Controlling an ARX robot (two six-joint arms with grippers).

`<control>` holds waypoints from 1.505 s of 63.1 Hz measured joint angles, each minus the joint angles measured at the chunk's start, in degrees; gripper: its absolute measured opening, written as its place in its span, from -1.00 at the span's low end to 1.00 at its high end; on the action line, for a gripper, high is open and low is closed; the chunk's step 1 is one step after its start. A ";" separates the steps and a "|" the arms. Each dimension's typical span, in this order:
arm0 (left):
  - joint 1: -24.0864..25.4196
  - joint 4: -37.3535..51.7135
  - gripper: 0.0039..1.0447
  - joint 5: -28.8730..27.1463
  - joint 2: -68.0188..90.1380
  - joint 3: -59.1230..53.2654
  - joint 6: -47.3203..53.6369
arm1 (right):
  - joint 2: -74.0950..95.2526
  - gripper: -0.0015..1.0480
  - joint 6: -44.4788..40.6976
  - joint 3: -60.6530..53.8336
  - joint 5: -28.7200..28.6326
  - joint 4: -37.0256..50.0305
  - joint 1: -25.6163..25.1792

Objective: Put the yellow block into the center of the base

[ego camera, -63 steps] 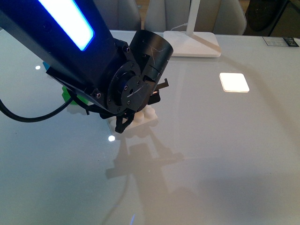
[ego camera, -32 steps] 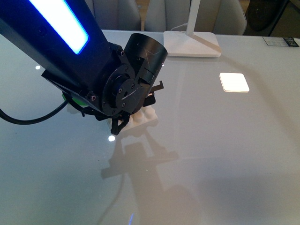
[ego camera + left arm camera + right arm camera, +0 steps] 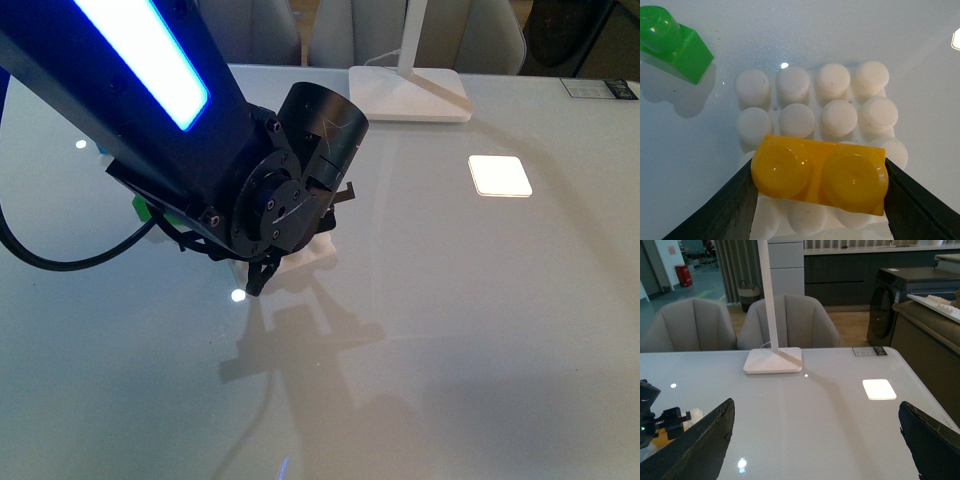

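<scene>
The left hand (image 3: 821,200) is squeezing the yellow block (image 3: 817,172) between its two black fingers (image 3: 727,207), one finger pressing on each short end. The block is staying flat, with its two round bumps facing up. It is hanging right over the white base (image 3: 797,120), and it is hiding some of the base's bumps. Two full rows of bumps are showing on one side of the block, and bits of more bumps are peeking out on the other side. I cannot tell if the block is touching the base or floating just above it. The green block (image 3: 682,47) is lying on the table near one corner of the base, not touching it. In the front view, the big black left arm (image 3: 190,150) is reaching down over the base, and a blue light strip (image 3: 145,45) is glowing on it. The right hand (image 3: 815,450) is staying far from the blocks, with its fingers spread wide apart and nothing between them. The table (image 3: 830,430) is looking smooth, pale and shiny. A white lamp foot (image 3: 773,360) is sitting at its far side, and a bright square of light (image 3: 879,389) is shining on the top. Two grey chairs (image 3: 690,325) are standing behind the table.
</scene>
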 joint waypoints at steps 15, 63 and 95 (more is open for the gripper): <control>-0.07 -3.02 0.18 -0.94 1.05 2.69 -0.87 | 0.00 0.83 0.00 0.00 0.00 0.00 0.00; -0.50 -9.07 0.18 -3.76 2.40 5.31 -2.99 | 0.00 0.83 0.00 0.00 0.00 0.00 0.00; -0.81 -5.03 0.18 -6.05 2.51 3.08 -0.76 | 0.00 0.83 0.00 0.00 0.00 0.00 0.00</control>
